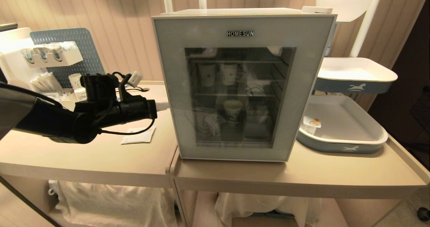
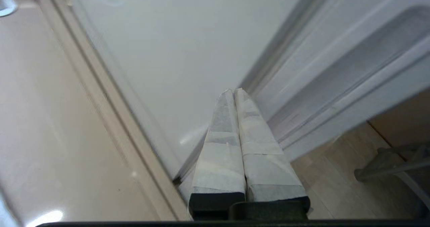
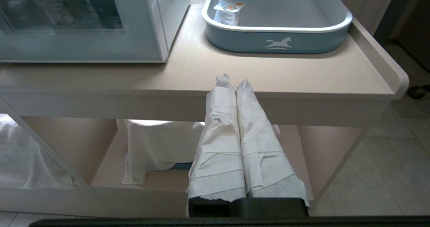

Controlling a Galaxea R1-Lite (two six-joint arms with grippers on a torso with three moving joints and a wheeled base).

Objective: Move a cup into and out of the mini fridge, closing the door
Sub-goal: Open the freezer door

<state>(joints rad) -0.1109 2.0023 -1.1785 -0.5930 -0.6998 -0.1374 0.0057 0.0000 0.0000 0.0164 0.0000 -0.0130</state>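
Observation:
The mini fridge (image 1: 242, 22) stands on the counter with its door (image 1: 168, 86) shut; "HOMESUN" is above the dark glass. My left gripper (image 1: 165, 105) reaches in from the left, shut and empty. Its paper-wrapped fingertips (image 2: 231, 96) rest at the seam where the fridge's white side wall (image 2: 174, 52) meets the door's edge, next to a long recessed groove (image 2: 352, 72). Behind the glass, low down, a small white tub with dark print shows dimly, the cup (image 3: 56, 12) as far as I can tell. My right gripper (image 3: 231, 81) hangs shut and empty below the counter's front edge.
Paper cups (image 1: 232, 107) stand on the wire shelves inside. A blue-and-white tray (image 1: 349, 146) to the right of the fridge holds a low tub with an orange-marked lid (image 1: 310, 123); a second tray (image 1: 356, 76) sits above. A coffee machine (image 1: 13, 59), a cup rack and a sachet (image 1: 137, 135) are on the left.

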